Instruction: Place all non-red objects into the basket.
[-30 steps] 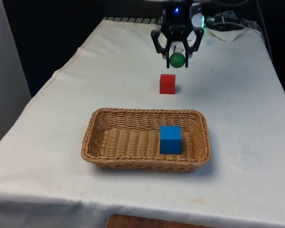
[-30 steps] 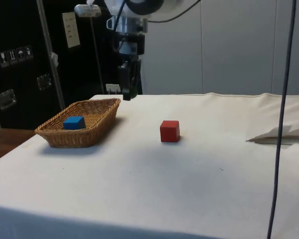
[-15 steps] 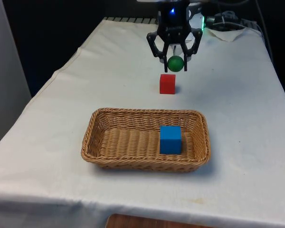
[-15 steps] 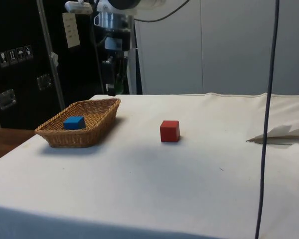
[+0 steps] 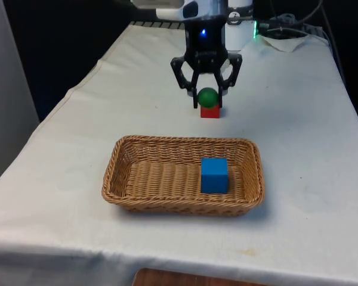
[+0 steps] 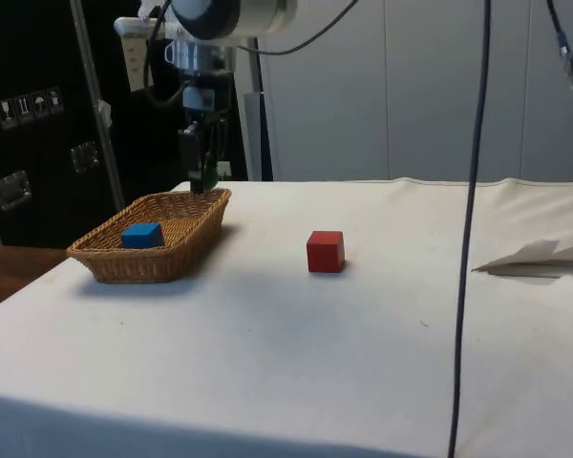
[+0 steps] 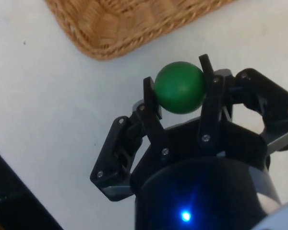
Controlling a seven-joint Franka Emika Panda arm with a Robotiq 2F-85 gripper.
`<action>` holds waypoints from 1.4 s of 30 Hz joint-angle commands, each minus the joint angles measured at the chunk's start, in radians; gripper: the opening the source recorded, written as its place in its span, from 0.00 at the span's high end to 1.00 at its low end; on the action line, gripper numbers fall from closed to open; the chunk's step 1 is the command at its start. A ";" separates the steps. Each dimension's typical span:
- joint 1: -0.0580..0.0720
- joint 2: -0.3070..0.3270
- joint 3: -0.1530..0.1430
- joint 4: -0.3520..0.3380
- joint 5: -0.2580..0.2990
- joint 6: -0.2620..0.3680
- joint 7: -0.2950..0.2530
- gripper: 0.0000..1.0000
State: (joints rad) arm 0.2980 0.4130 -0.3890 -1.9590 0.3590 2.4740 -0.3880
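Note:
My gripper point(image 5: 207, 98) is shut on a green ball point(image 5: 207, 96), held in the air above the cloth just behind the far rim of the wicker basket point(image 5: 131, 190). The wrist view shows the green ball point(image 7: 179, 87) squeezed between both fingers point(image 7: 151, 98), with a corner of the basket point(image 7: 115, 28) close by on the white cloth. From the side, the gripper point(image 6: 201, 176) hangs over the basket's point(image 6: 177, 250) far end. A blue cube point(image 5: 214, 174) lies inside the basket. A red cube point(image 6: 325, 251) rests on the cloth; in the front view the ball covers most of it.
Crumpled white paper point(image 6: 540, 259) lies near the table's far end, beside cables. A cable point(image 6: 470, 229) hangs down in front of the side view. Open cloth lies on both sides of the basket.
The gripper has carried the green ball away from the robot's end, past the red cube, towards the basket. The cubes and the basket have stayed put.

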 commanded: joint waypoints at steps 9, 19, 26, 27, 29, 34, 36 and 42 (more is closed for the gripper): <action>-0.013 0.106 -0.007 0.101 0.034 0.000 -0.012 1.00; -0.038 0.237 -0.008 0.240 0.076 -0.012 -0.022 1.00; -0.038 0.309 -0.025 0.314 0.090 -0.005 -0.016 1.00; -0.052 0.328 -0.019 0.342 0.098 -0.019 -0.022 1.00; -0.055 0.350 -0.022 0.366 0.103 -0.022 -0.022 1.00; -0.060 0.398 -0.028 0.412 0.116 -0.029 -0.022 1.00; -0.061 0.412 -0.031 0.426 0.120 -0.029 -0.022 1.00; -0.065 0.447 -0.037 0.465 0.126 -0.033 -0.018 0.94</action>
State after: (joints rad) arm 0.2390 0.8560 -0.4300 -1.5030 0.4830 2.4520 -0.4050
